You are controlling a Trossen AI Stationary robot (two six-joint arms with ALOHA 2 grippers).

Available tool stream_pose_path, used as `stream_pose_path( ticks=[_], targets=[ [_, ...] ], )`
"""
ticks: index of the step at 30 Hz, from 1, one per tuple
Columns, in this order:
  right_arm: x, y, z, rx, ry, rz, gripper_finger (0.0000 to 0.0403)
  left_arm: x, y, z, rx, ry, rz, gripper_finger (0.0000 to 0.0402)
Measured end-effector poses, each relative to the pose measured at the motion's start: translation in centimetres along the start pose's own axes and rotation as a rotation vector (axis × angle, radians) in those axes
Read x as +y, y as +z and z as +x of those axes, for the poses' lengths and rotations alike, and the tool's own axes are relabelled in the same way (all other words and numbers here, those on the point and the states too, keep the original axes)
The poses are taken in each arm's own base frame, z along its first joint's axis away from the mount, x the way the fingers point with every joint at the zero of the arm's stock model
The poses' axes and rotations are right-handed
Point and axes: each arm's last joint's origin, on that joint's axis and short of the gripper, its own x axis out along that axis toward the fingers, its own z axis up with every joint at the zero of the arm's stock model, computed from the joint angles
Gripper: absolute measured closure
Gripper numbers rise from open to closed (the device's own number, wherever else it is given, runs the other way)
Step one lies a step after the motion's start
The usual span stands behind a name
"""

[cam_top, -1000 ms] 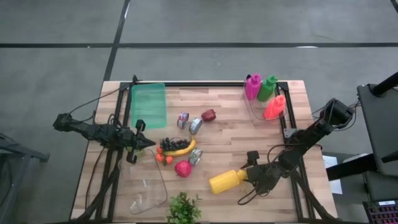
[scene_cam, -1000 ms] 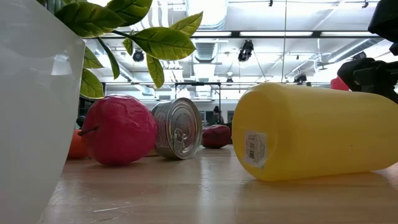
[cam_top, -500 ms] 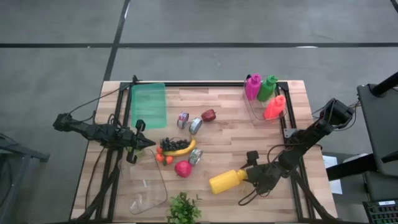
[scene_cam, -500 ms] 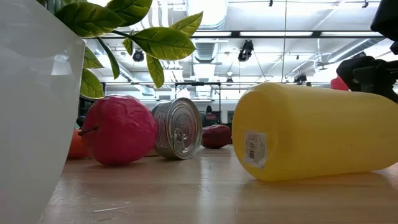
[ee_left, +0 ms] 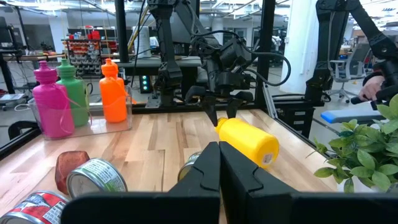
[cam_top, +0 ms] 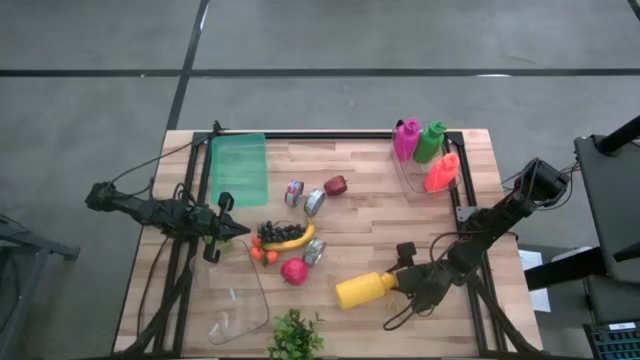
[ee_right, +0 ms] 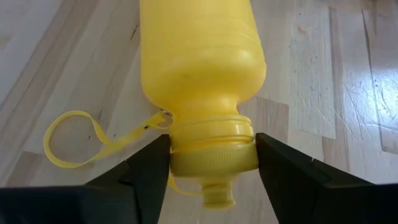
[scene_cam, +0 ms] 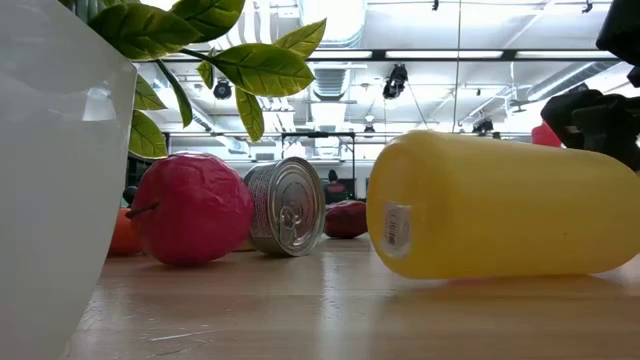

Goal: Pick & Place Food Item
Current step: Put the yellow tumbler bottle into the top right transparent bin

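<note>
Right jaws: we read them as closed on the cap end of the yellow bottle; in the right wrist view one finger presses each side of the yellow neck ring.
Yellow bottle: we see it lying on its side near the front of the counter, base pointing toward the fruit, neck toward the right arm. In the low view the base end with its white label sits slightly above the wood, so the bottle is tilted. A yellow strap loop hangs from the neck and rests on the counter.
Left jaws: we read them as closed and empty, the two fingers meeting in a line in the left wrist view. The left arm waits at the left side of the counter, its tip just beside the grapes.
Fruit group: banana touching the grapes; small orange fruits just in front of them; a red apple beside a tin can.
Mid counter: two more cans and a dark red fruit.
Far right corner: pink bottle, green bottle and orange bottle, standing in a clear tray as the left wrist view shows.
Far left: green board.
Front edge: potted plant and a clear container.
</note>
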Motion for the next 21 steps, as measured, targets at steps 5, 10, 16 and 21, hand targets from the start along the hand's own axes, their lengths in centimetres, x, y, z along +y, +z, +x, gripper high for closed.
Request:
stream_pose_path(
  ticks=[5,10,16,21],
  targets=[
    [0.01,0.01,-0.01,0.0,0.001,0.0,0.018,0.0,0.01,0.0,0.0,0.0,0.0,0.0402],
    [0.01,0.0,0.0,0.0,0.001,0.0,0.0179,0.0,0.01,0.0,-0.001,0.0,0.0,0.0402],
    [-0.03,0.02,-0.1,0.012,-0.004,-0.006,0.0178,0.0,0.01,0.0,0.0,0.0,0.0,0.0402],
    [0.02,0.92,-0.73,0.045,-0.015,-0.022,0.0178,0.0,0.01,0.0,0.0,0.0,0.0,0.0402]
  ],
)
